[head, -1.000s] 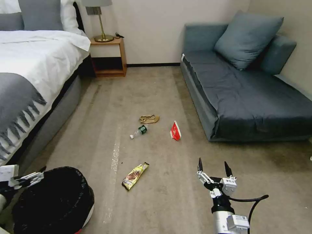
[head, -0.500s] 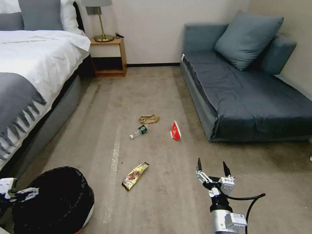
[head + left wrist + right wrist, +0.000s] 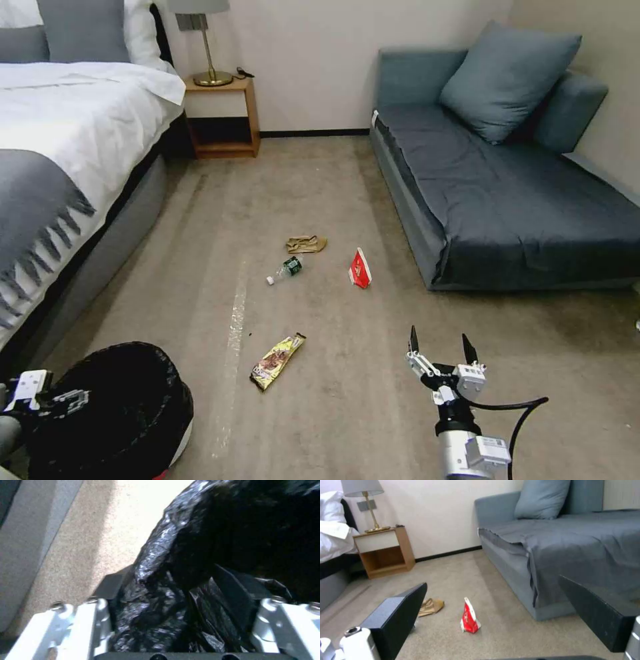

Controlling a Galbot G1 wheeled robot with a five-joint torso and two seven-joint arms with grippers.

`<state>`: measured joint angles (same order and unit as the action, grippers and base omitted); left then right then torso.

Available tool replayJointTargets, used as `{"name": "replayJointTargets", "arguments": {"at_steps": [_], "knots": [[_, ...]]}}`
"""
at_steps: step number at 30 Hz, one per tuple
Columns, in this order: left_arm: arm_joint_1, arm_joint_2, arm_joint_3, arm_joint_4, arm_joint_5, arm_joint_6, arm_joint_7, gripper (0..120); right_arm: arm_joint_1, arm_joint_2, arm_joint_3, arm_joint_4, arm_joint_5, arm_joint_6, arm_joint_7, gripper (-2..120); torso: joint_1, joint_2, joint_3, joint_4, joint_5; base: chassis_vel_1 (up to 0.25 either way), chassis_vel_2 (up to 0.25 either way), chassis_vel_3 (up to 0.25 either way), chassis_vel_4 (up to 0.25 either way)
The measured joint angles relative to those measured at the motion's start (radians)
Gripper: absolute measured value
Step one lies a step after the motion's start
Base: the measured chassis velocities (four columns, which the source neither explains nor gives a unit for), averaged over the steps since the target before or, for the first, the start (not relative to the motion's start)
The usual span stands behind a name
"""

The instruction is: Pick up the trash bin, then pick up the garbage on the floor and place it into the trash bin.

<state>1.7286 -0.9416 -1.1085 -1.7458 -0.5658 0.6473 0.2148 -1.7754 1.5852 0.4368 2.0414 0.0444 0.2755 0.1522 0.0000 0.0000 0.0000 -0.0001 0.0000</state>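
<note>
From the head, the left tool (image 3: 57, 400) meets the near-left rim of the trash bin (image 3: 113, 407) beside the bed (garbage lies ahead); its wrist shows fingers (image 3: 96, 620) spread astride bag-covered rim; the right tool (image 3: 493, 620) gapes toward the red-white packet (image 3: 469, 620).

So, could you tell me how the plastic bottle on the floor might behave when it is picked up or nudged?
The bottle lies on its side on the carpet, so a nudge would probably roll it. It looks clear and mostly empty, so likely light. Its smooth round body might slip between claw fingers.
</note>
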Motion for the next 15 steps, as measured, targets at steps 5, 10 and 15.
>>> {"name": "replayJointTargets", "arguments": {"at_steps": [5,10,15], "knots": [[-0.005,-0.007,0.008,0.004,0.0,0.0,-0.002,45,0.001,0.0,0.001,-0.002,-0.001,0.0,0.0,100,0.0,0.0,0.0,0.0001,0.0,0.0,0.0,0.0,0.0],[-0.013,-0.018,0.013,0.004,0.002,-0.002,-0.01,26,0.003,0.003,-0.002,-0.003,-0.009,0.0,-0.001,100,0.0,0.0,0.0,0.0001,0.0005,0.0,0.0,0.0,0.0],[-0.015,-0.031,0.012,-0.011,-0.005,-0.001,-0.024,16,0.003,0.004,-0.003,-0.003,-0.012,0.0,-0.001,100,0.0,0.0,0.0,0.0004,0.0007,0.0,0.0,0.0,0.0]]}}
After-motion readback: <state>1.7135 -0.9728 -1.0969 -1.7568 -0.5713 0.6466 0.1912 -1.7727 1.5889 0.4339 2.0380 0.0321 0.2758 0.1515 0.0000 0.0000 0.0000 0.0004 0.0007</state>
